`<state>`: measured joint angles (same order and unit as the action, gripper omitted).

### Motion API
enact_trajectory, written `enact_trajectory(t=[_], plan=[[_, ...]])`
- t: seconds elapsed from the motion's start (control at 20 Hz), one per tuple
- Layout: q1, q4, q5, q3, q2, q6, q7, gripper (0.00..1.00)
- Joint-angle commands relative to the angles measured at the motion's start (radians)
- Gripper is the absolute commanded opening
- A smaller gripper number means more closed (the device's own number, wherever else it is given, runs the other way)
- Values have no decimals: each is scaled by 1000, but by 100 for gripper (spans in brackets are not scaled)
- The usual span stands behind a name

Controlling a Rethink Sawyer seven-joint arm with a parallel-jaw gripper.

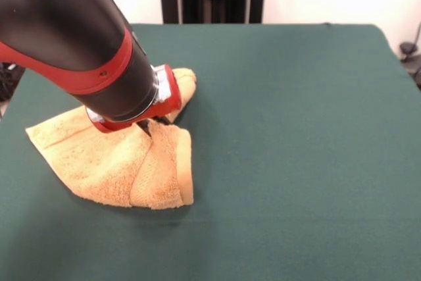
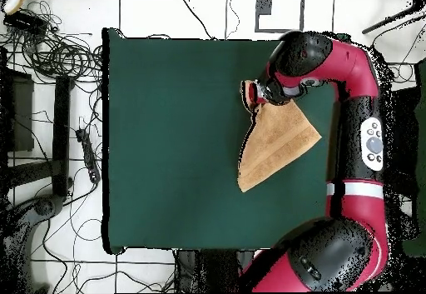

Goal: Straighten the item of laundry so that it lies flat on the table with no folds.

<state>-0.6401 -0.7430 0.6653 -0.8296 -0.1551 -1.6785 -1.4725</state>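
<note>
I am seeing the towel [image 1: 125, 162] lying folded and bunched on the table [image 1: 296, 129] near one long edge, the gripper [image 1: 150, 125] holding its raised fold up off the table

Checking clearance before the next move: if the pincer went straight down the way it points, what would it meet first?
The towel: the pincer points down at its folded ridge and is already holding it. The table lies beneath.
</note>
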Motion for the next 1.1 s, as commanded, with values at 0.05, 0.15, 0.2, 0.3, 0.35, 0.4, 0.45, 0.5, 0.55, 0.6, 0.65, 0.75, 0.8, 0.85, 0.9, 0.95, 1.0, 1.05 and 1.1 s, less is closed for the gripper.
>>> enact_trajectory(t=[0.05, 0.15, 0.2, 0.3, 0.35, 0.4, 0.45, 0.5, 0.55, 0.6, 0.65, 0.75, 0.8, 0.85, 0.9, 0.95, 1.0, 1.05, 1.1], plan=[[54, -129, -52, 115, -19, 91, -229, 0], [56, -128, -67, 127, -25, 85, -218, 0], [58, -122, -75, 134, -25, 78, -214, 0], [59, -144, -85, 148, -32, 108, -212, 0], [54, -182, -95, 156, -43, 156, -231, 0], [49, -219, -106, 163, -52, 206, -253, 0], [48, -246, -114, 171, -59, 241, -266, 0], [48, -266, -122, 179, -64, 269, -276, 0], [51, -280, -130, 187, -68, 287, -284, 0], [56, -286, -131, 195, -72, 297, -280, 0], [63, -287, -132, 204, -74, 299, -275, 0], [76, -284, -136, 226, -78, 287, -255, 0], [83, -279, -139, 236, -78, 281, -249, 0], [87, -279, -147, 245, -78, 275, -249, 0], [92, -280, -156, 255, -78, 270, -252, 0], [98, -280, -164, 266, -77, 262, -253, 0], [100, -288, -173, 274, -79, 262, -258, 0], [103, -291, -182, 280, -78, 264, -257, 0], [105, -303, -187, 289, -82, 276, -255, 0]])
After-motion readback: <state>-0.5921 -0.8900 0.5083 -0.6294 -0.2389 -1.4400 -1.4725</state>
